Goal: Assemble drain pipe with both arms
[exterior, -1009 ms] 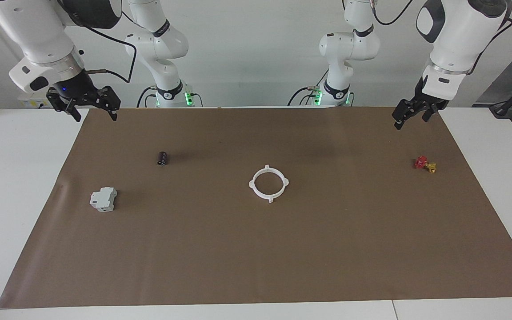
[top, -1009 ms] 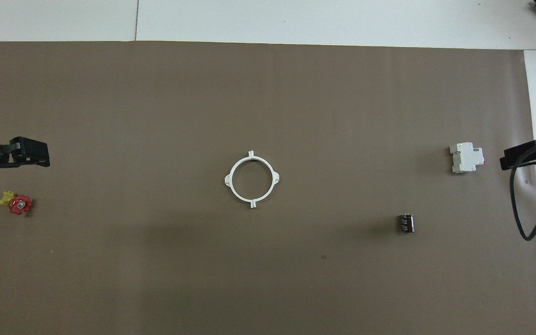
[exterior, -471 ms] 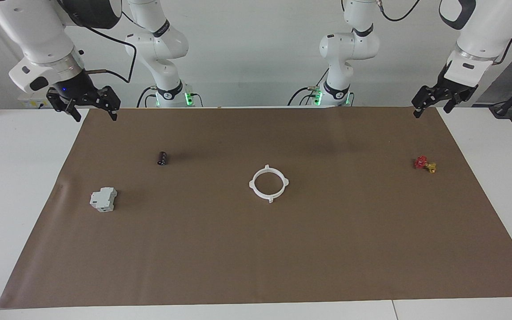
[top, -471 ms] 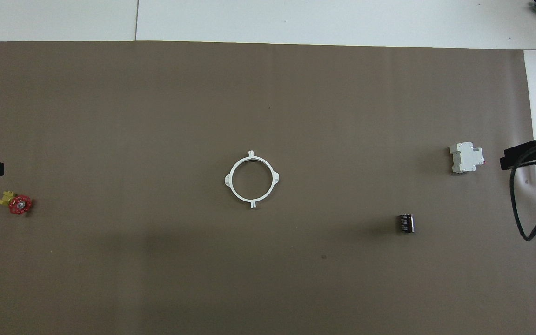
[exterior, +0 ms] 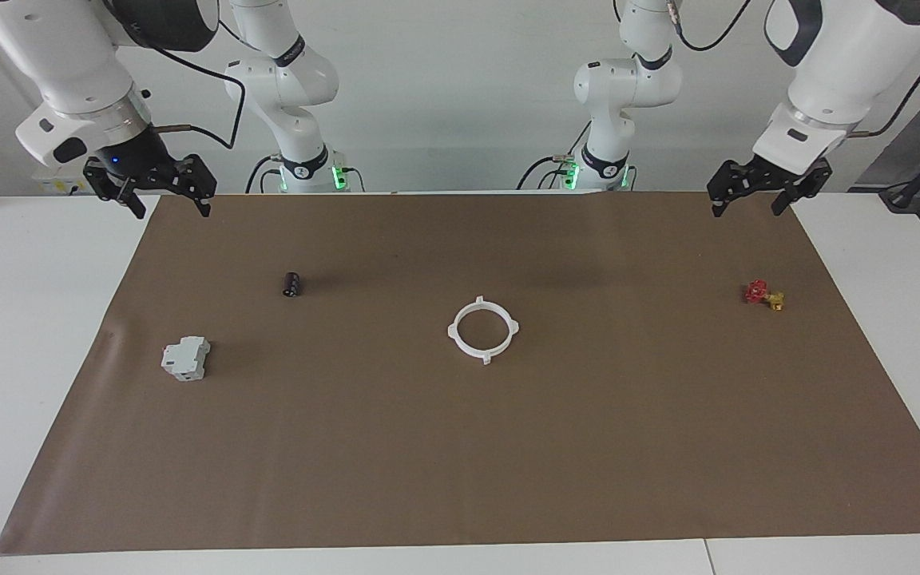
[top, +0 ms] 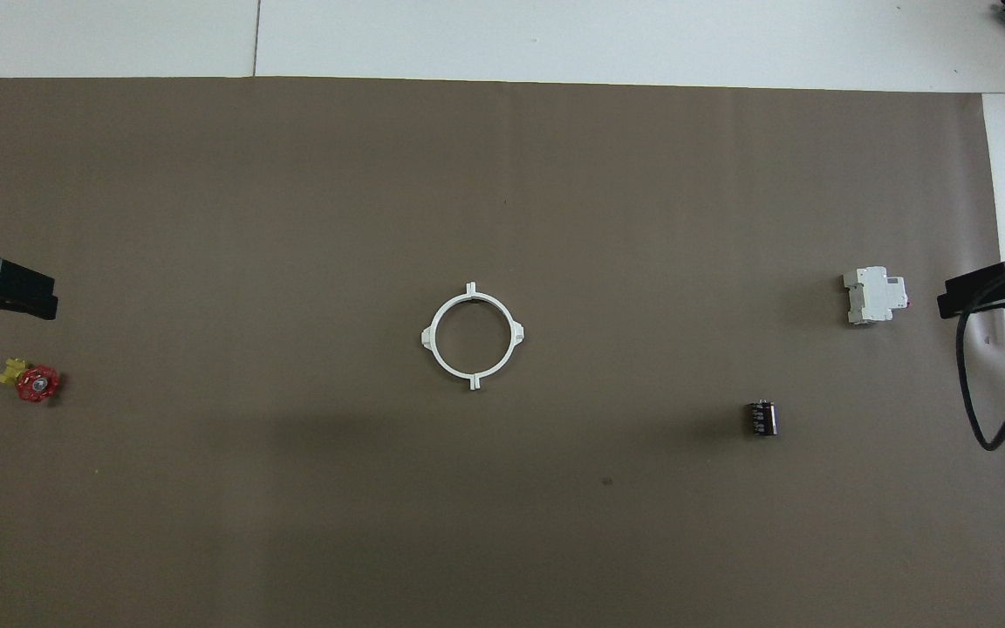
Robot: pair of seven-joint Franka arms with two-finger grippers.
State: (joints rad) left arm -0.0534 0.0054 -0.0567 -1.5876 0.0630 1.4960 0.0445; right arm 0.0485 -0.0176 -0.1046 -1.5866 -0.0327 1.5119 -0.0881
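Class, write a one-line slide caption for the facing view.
Joined white drain pipe ring lies mid-mat; left pincer and right pincer hang open and empty over the mat's corners nearest the robots.

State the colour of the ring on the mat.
White; the ring shows best in the overhead view.

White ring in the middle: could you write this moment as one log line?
drain pipe: joined ring, flat on mat centre, untouched | left gripper: open, empty, raised at mat corner | right gripper: open, empty, raised at other corner

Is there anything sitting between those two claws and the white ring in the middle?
Yes, a white circuit breaker and a small black capacitor, on the right gripper's side. The white ring lies alone mid-mat; left gripper and right gripper hang open at the mat's ends.
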